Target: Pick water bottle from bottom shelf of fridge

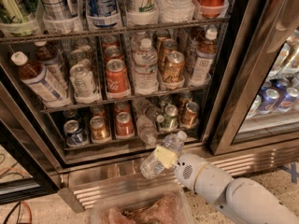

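Once you spot the gripper [164,157] just below the middle of the frame, the rest is easy to place. It's clamped on the water bottle [151,167], with a yellowish finger pad [163,156] pressed against the bottle's midsection. The bottle is outside the fridge [236,87], tilted with its white cap toward the upper right and its base toward the lower left. It hangs in front of the ribbed steel grille [100,189]. The white arm [233,197] runs off into the lower right corner.

Directly above is the bottom shelf [117,143]. It holds short cans: a blue can [74,132], a gold can [99,128] and a red can [124,124] on the left, and a green can [169,118] and a copper can [189,114] on the right. Between those two groups, a couple of other clear bottles [146,129] lie tipped over.

One rack up is a larger clear bottle [145,65] in the centre, with taller red and gold cans either side. There are tea bottles [36,76] at both ends, and the left one is leaning hard. Along the top edge, clear plastic tubs [175,13] each hold a bottle or can.

At bottom centre, a clear plastic bin [100,206] sits on the floor with pinkish-brown lumps inside, can't tell what those are. On the right edge, behind the next glass door, are more blue cans [271,99].
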Robot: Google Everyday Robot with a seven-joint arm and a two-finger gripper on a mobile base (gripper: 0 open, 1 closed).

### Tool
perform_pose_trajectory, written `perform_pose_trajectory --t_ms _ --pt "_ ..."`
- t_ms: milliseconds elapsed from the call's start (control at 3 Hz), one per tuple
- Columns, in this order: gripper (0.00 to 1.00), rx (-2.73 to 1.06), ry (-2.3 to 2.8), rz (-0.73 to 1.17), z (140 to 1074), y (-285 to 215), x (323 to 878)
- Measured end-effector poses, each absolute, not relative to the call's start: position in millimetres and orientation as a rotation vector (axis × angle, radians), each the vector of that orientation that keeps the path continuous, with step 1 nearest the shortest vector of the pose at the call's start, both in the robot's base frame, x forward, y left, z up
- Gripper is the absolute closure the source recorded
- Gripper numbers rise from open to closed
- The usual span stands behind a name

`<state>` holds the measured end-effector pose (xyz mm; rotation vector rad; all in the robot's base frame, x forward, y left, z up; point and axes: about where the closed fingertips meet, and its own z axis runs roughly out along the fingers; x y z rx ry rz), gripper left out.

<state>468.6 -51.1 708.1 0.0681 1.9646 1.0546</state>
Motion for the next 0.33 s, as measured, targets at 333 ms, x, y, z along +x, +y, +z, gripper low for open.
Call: perform_pose_trajectory --t_ms 333 --pt "1.00 0.068 1.965 1.055 708.1 -51.1 468.6"
